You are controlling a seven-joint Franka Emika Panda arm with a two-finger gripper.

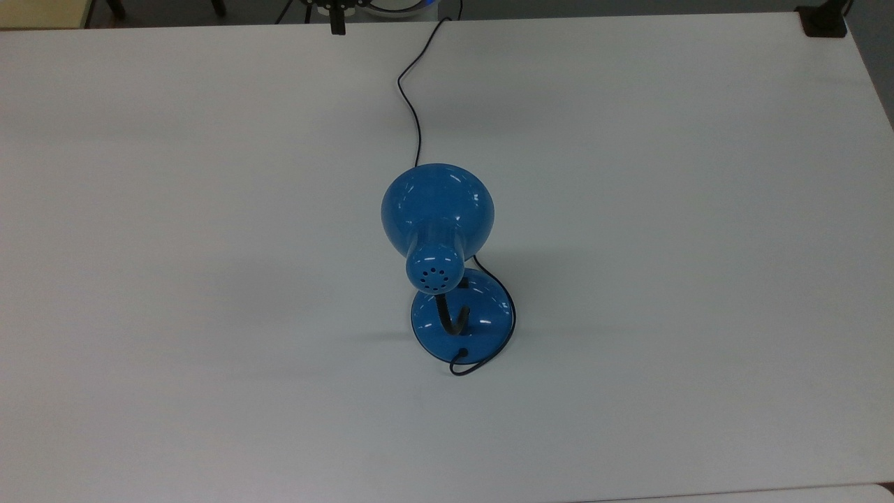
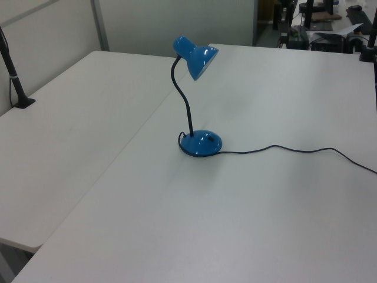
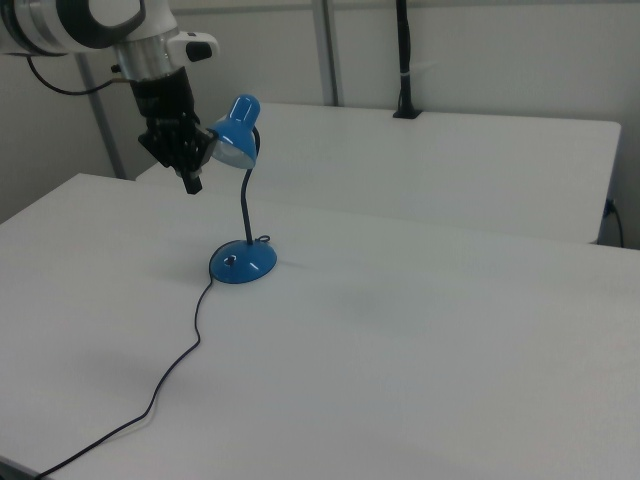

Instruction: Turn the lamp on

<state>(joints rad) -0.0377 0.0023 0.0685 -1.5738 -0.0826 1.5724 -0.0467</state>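
Note:
The lamp (image 1: 436, 209) stands at the middle of the white table (image 1: 209, 279). It is glossy blue, with a bell shade, a black bendy neck and a round base (image 1: 482, 318). In the left view the lamp (image 2: 197, 56) rises from its base (image 2: 201, 143). I see no glow under the shade. Its black cord (image 1: 412, 105) runs to the top view's far edge. In the right view my gripper (image 3: 190, 175) hangs in the air just left of the shade (image 3: 237, 135), high above the table and apart from the base (image 3: 243, 262). A dark tip of the gripper (image 1: 338, 26) shows at the top view's upper edge.
A second white table (image 2: 70, 118) adjoins along a seam. A black post (image 2: 15, 76) is clamped at its far side, and it appears as the black post (image 3: 403, 60) in the right view. A black clamp (image 1: 824, 21) sits at the top view's upper right corner. The cord (image 3: 190, 340) trails across the table.

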